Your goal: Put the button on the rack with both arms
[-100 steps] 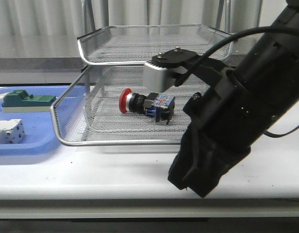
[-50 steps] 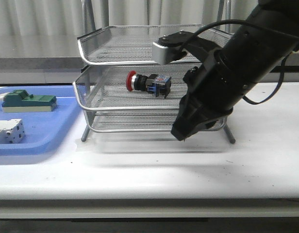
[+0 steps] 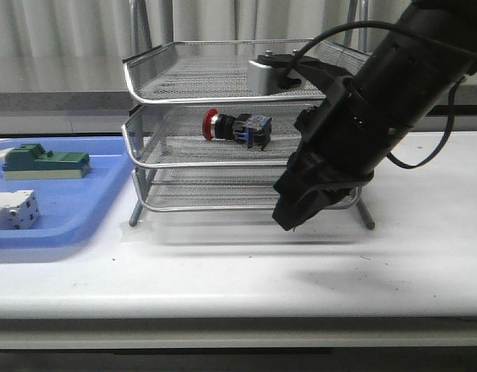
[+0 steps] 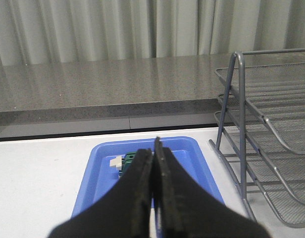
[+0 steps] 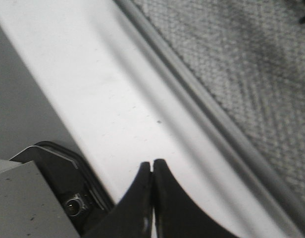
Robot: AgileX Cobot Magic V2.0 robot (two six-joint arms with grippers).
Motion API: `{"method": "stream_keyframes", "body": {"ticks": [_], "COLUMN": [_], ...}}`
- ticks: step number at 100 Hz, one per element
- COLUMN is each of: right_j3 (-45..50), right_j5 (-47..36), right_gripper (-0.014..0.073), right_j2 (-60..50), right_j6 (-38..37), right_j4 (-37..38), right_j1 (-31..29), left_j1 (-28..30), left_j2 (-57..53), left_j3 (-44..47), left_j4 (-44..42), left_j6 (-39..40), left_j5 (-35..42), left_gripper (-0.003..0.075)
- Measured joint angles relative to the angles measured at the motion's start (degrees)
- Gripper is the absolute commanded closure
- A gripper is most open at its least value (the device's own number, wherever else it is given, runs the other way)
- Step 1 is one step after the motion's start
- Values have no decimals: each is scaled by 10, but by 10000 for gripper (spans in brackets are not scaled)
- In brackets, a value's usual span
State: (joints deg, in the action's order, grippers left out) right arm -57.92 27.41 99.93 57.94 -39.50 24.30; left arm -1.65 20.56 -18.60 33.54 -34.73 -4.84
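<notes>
The button (image 3: 237,128), red-headed with a black and blue body, lies on its side on the middle tier of the silver wire-mesh rack (image 3: 145,77). My right arm crosses in front of the rack's right half, its grey camera box (image 3: 268,75) level with the top tier. The right gripper (image 3: 289,218) hangs low at the rack's front, shut and holding nothing; in the right wrist view the right gripper (image 5: 152,164) is over white table beside the rack's rim (image 5: 192,89). My left gripper (image 4: 153,149) is shut and bare above the blue tray (image 4: 100,166), with the rack (image 4: 240,124) off to one side.
A flat blue tray (image 3: 76,209) at the left holds a green block (image 3: 45,161) and a white terminal block (image 3: 14,209). The green block (image 4: 128,159) peeks out beside the left fingers. A grey ledge and curtains run behind the table.
A second ago the middle tier with the button stood out far forward; it now sits back inside the rack. My right arm has pulled back, then barely shifted.
</notes>
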Motion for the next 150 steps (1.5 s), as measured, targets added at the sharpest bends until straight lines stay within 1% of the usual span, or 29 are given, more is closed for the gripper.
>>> {"method": "stream_keyframes", "body": {"ticks": [18,32,56,72,87,114,121,134,150], "right_j3": [0,0,10,48,97,181,202,229,235], "right_j5": [18,33,77,90,102,113,119,132,144], "right_gripper": [654,654,654,654,654,654,654,654,654], "right_j2": [-40,-94,-204,-299,-394,-568,-607,-665,-693], "right_j6": [-67,-134,-276,-330,-353,-357,-357,-357,-358], "right_j4": [13,51,169,213,222,225,225,225,225], "right_j1": [-1,-15,-76,-127,-181,-260,-271,-274,-274], "left_j1": [0,0,0,0,0,0,0,0,0], "left_j2": [0,0,0,0,0,0,0,0,0], "left_j3": [0,0,0,0,0,0,0,0,0], "left_j4": [0,0,0,0,0,0,0,0,0], "left_j6": [0,0,0,0,0,0,0,0,0], "left_j5": [0,0,0,0,0,0,0,0,0], "left_gripper": [740,740,740,740,740,740,740,740,740]}}
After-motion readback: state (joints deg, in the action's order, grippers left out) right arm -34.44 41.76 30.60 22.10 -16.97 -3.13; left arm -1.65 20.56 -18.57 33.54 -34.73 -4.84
